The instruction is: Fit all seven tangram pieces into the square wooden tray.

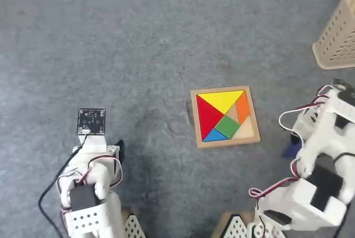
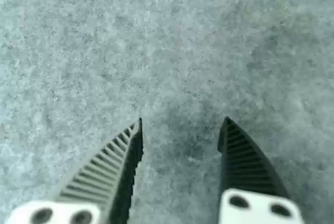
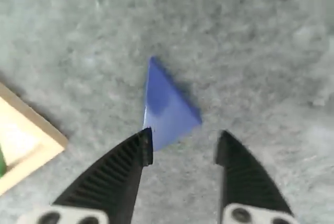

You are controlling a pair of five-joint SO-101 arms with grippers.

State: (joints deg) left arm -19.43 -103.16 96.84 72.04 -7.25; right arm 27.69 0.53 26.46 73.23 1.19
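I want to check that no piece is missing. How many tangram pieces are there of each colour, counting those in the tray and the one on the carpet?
Yellow piece: 1
Red piece: 1
Orange piece: 1
Green piece: 1
Light blue piece: 1
Tan piece: 1
Dark blue piece, on the carpet: 1
Total: 7

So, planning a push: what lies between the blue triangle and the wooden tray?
Bare grey carpet; the right wrist view shows the blue triangle and a corner of the wooden tray lying apart.
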